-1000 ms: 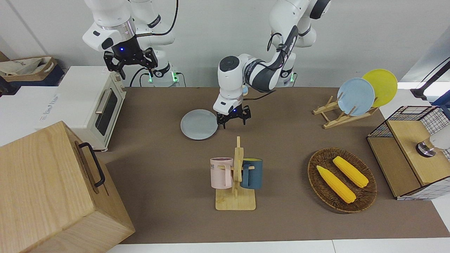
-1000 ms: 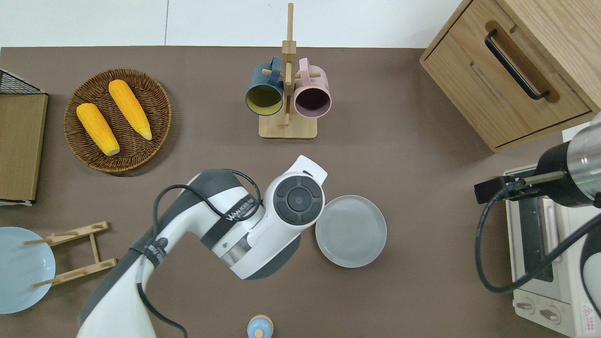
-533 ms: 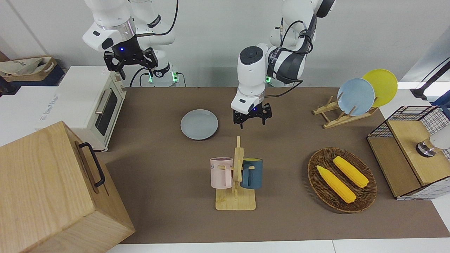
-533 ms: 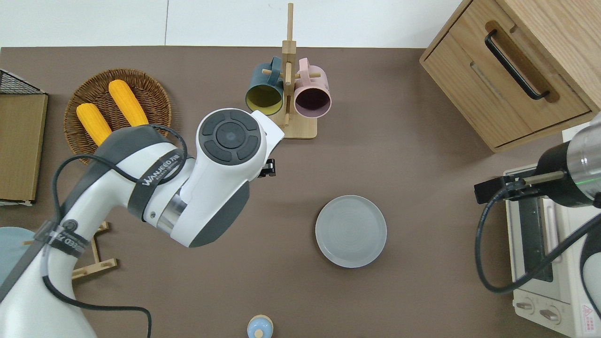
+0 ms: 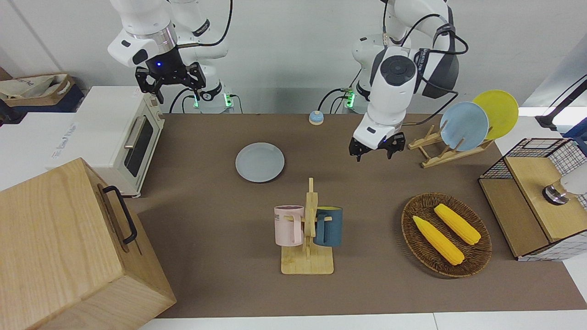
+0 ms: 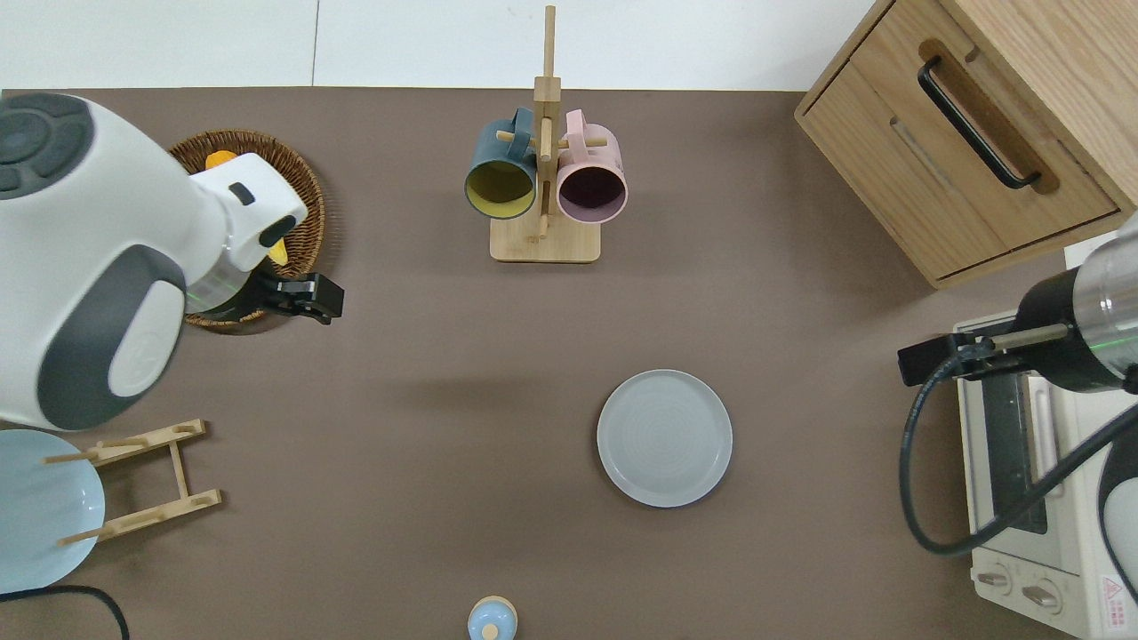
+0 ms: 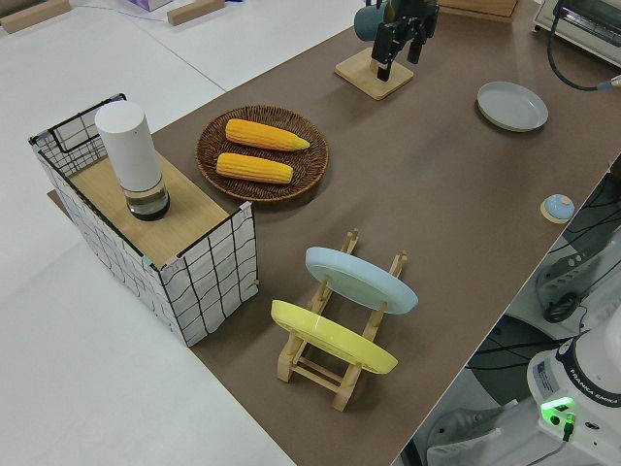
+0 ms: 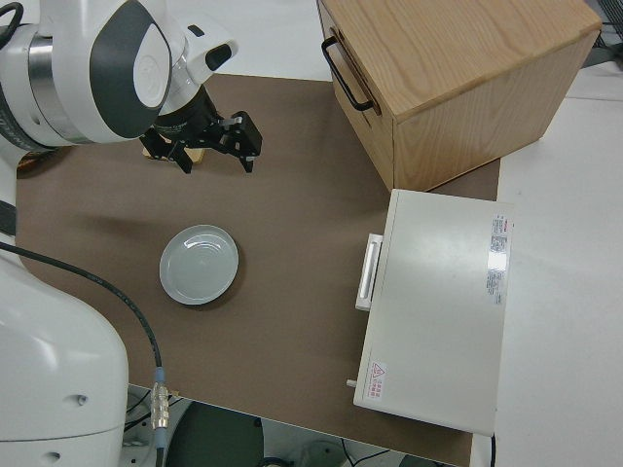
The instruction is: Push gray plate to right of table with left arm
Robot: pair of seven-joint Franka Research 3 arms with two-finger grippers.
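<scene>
Smooth, seemingly ceramic gray plate (image 6: 664,438), matte brown table (image 6: 427,356), woven wicker basket (image 5: 446,234), wooden mug rack (image 5: 308,247)

Three round plates: one pale gray plate (image 5: 259,162) at frame centre, one sky-blue plate (image 5: 464,126) and one yellow plate (image 5: 497,113) racked upper right. Two yellow corn cobs (image 5: 437,239) in one brown wicker basket (image 5: 415,228), lower right. Two hanging mugs, pink mug (image 5: 288,224) and dark blue mug (image 5: 329,226).

Plain white wall (image 5: 284,41) running along the robots' side; white surface (image 7: 146,388) surrounding the bench; even, diffuse lighting.
</scene>
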